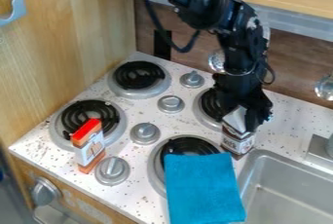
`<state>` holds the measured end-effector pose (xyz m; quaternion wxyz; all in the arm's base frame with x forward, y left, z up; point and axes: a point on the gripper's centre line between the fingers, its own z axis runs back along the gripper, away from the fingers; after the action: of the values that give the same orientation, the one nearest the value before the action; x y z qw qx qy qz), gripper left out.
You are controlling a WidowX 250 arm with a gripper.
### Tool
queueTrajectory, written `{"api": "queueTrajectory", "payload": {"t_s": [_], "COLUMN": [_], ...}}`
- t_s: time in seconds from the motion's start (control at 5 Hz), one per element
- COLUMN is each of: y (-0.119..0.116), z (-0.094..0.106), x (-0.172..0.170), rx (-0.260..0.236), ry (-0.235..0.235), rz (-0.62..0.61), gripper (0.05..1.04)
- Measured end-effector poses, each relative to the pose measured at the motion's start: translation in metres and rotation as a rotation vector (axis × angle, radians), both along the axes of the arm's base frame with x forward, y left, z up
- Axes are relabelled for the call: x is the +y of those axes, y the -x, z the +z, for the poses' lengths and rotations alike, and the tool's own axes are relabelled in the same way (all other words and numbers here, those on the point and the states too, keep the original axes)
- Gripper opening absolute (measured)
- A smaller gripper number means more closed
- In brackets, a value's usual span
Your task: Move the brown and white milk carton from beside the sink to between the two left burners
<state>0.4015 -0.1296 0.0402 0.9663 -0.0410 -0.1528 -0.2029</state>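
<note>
Carton [237,141] right under the claw [243,120]
Long axis roughly upright on the desk [287,121], by the sink's [261,155] back stove-side corner; can't tell if claw's clenched tbh.

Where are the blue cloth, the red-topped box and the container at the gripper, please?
Blue cloth [203,189]: camera view, middle of its upper surface.
Red-topped box [90,151]: camera view, pale side.
Container [238,142]: camera view, labelled side.

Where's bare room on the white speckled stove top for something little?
There's a bare patch behind the grey metal sink, beside the black gripper. Another lies between the silver knob near the orange-and-white box and the blue cloth. It's crowded around the brown-and-white container.
</note>
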Motion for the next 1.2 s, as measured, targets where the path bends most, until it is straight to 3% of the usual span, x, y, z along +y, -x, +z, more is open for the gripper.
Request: {"api": "queueTrajectory", "payload": {"t_s": [0.2, 0.4, 0.8, 1.0, 1.2], "y": [0.027, 0.051, 0.056, 0.053, 0.042], "z": [0.031, 0.044, 0.048, 0.045, 0.03], "x": [0.014, 0.043, 0.095, 0.12, 0.124], "rx": [-0.082, -0.104, -0.11, -0.099, -0.064], "ry": [0.001, -0.012, -0.006, 0.034, 0.054], "rz": [0.007, 0.06, 0.184, 0.25, 0.273], "gripper": [0.799, 0.799, 0.799, 0.799, 0.799]}}
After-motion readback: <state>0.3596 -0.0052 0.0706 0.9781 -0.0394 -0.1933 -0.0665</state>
